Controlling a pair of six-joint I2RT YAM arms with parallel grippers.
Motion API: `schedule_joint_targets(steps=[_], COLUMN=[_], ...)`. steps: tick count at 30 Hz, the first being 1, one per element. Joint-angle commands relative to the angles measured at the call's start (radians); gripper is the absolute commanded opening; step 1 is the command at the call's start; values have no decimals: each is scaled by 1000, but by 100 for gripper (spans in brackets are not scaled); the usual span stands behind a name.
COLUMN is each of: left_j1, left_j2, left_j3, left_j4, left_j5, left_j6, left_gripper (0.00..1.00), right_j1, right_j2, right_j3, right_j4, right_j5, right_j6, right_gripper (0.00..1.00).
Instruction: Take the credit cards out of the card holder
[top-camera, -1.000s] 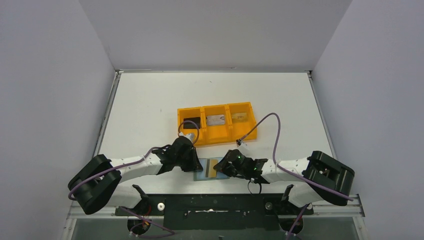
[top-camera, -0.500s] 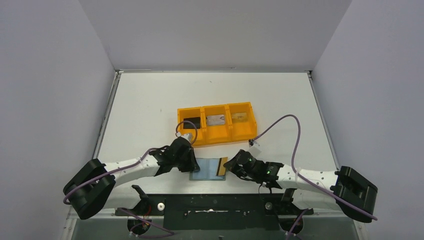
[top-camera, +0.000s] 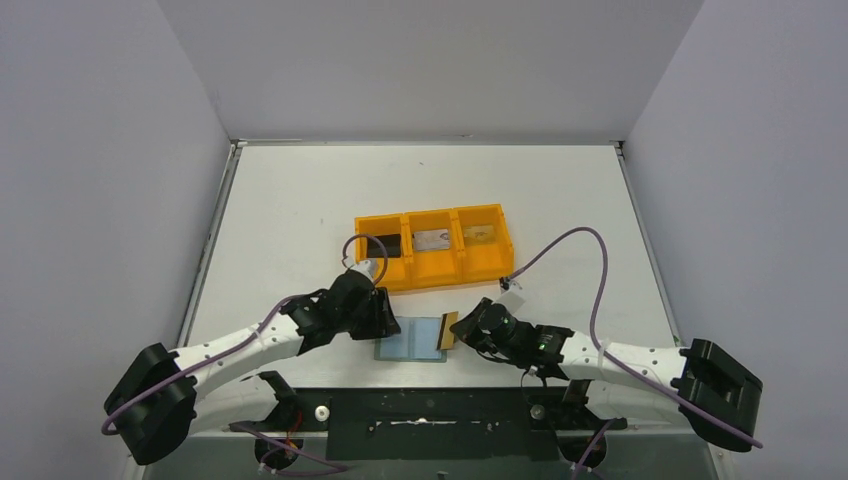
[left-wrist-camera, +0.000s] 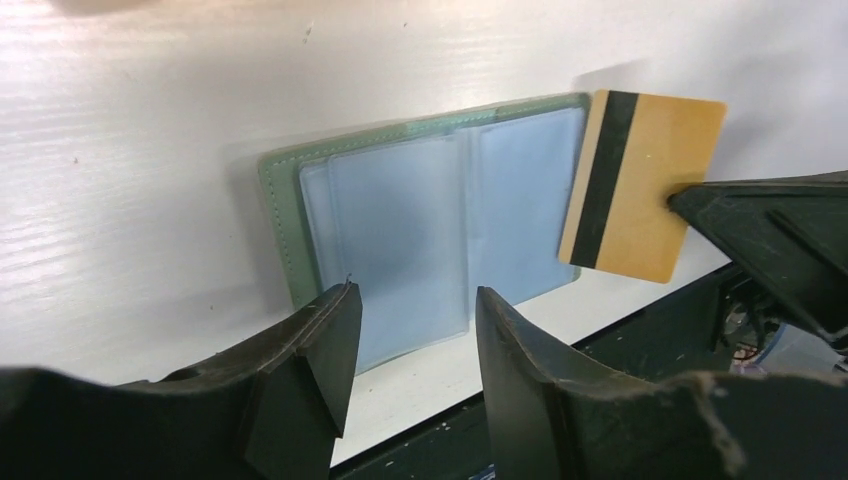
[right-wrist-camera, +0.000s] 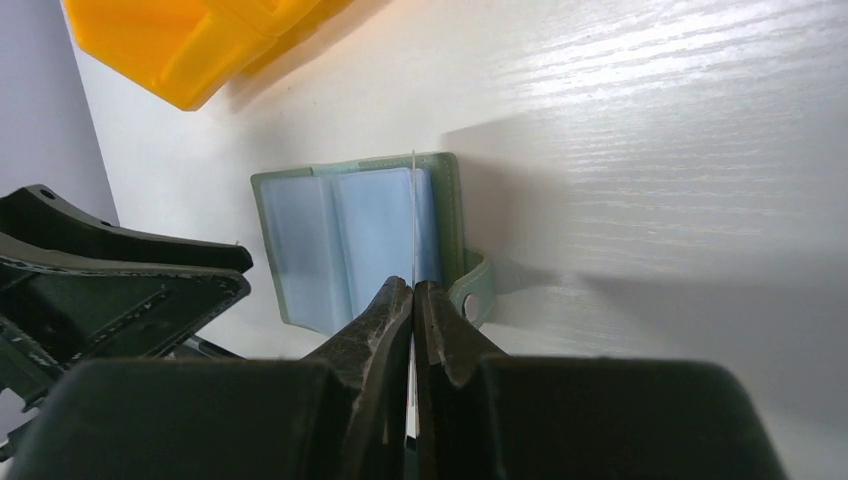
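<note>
Top external view: within the last second the tan-brown card (top-camera: 449, 329) has been drawn sideways out of the card holder (top-camera: 408, 341). It is now pinched by its edge in the closed right hand (top-camera: 463, 333), overlapping only the holder's 3 o'clock edge. The left hand (top-camera: 384, 322), formerly clamped, has been opened and stands empty at the holder's 10 o'clock corner. The holder lies spread open on the bench (top-camera: 300, 220), its pale pockets apparently empty, so this card's extraction is judged essentially done.

High rear overview; two close wrist views (common ground: card holder (left-wrist-camera: 400, 220))
</note>
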Motion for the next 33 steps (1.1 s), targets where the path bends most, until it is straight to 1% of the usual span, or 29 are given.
schedule_joint_targets(steps=[1,5,11,13,14,18,23,25,29,31,32,33], left_j1=[7,20,62,76,81,108,120,121,122,121,121,120], left_j2=[-72,-111,-173,-201,-217,-285,-374,-413,-494,-532,-548,-562], left_j3=[80,87,105,118,124,155,202,210,184,165,164,164], left_j4=[-62,-106,-176,-199,-212,-258,-289,-288,-274,-278,-277,-271], left_j5=[-63,-95,-127,-156,-178,-258,-359,-374,-395,-406,-410,-411], left_j6=[28,33,52,65,70,96,178,224,286,289,287,287], left_gripper=[47,49,54,59,63,72,83,85,87,87,87,88], right_j1=[3,13,26,35,42,78,119,120,113,90,60,22], right_j2=[-49,-49,14,37,48,61,3,-33,-93,-105,-106,-104], right_j3=[28,43,100,117,124,162,255,280,331,359,378,400], right_j4=[67,108,99,101,107,117,-2,-42,-116,-159,-184,-209], right_j5=[46,31,16,10,10,48,207,288,457,544,566,555], right_j6=[-65,-100,-137,-152,-164,-260,-451,-542,-782,-871,-904,-937], right_gripper=[0,0,0,0,0,0,0,0,1,1,1,1])
